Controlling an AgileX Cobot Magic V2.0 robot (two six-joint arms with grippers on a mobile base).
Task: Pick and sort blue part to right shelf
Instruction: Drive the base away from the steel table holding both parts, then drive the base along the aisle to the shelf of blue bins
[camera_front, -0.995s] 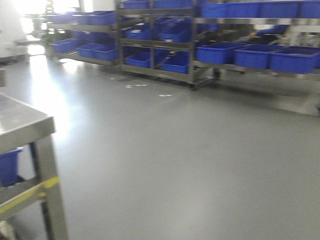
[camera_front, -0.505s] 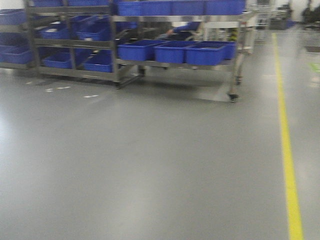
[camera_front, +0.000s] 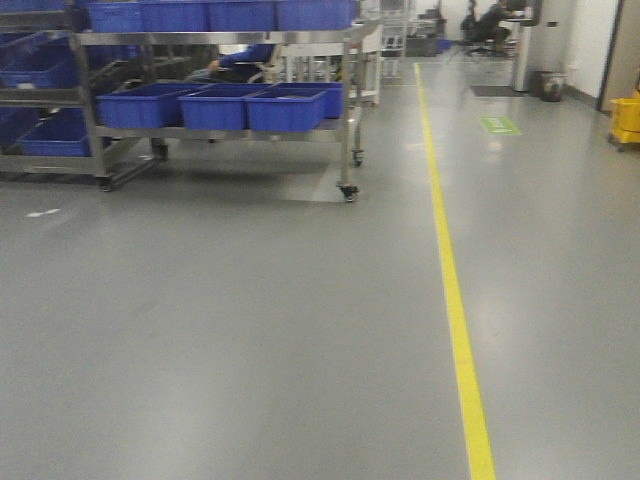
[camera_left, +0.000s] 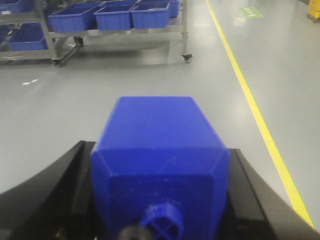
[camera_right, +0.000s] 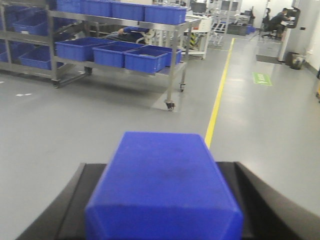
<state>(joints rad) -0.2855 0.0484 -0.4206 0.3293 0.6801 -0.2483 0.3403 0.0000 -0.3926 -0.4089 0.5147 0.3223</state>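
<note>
Blue part (camera_left: 160, 150) sits in the left gripper (camera_left: 160, 195) — black fingers (camera_left: 55, 190) press on both flanks, so it's pinched and carried low over the floor (camera_front: 250, 330). Second part (camera_right: 162, 180) is the same in the right gripper (camera_right: 162, 210): a finger on each side, clamped on it. Neither part touches anything but its own pincer.

Why held this way, my read: the base is in transit. Both loads are tucked level ahead of the wrists, with nothing to do until the shelf is in reach. Placing is not yet done.

Yellow line (camera_front: 455, 300) runs from 5 o'clock up toward 12 in the front view. Shelf (camera_front: 220, 38) is at 10 o'clock, well apart from the robot. It is a steel rack on casters (camera_front: 347, 190), with bins (camera_front: 285, 108) side by side on the lower tier and more on top. Bins sit open-topped at the front edge, likely so parts can drop in from the aisle.

View differences:
- **Front view:** shows no arm and no part, only the route, so the grip reads from the wrist views alone.
- **Left wrist view:** shows a round ribbed nub (camera_left: 161, 222) on its part's near face at 6 o'clock, but crops the shelf to the lower tier.
- **Right wrist view:** cuts off its part's near face, but shows both tiers and someone in blue (camera_right: 132, 31) behind the rack.
</note>
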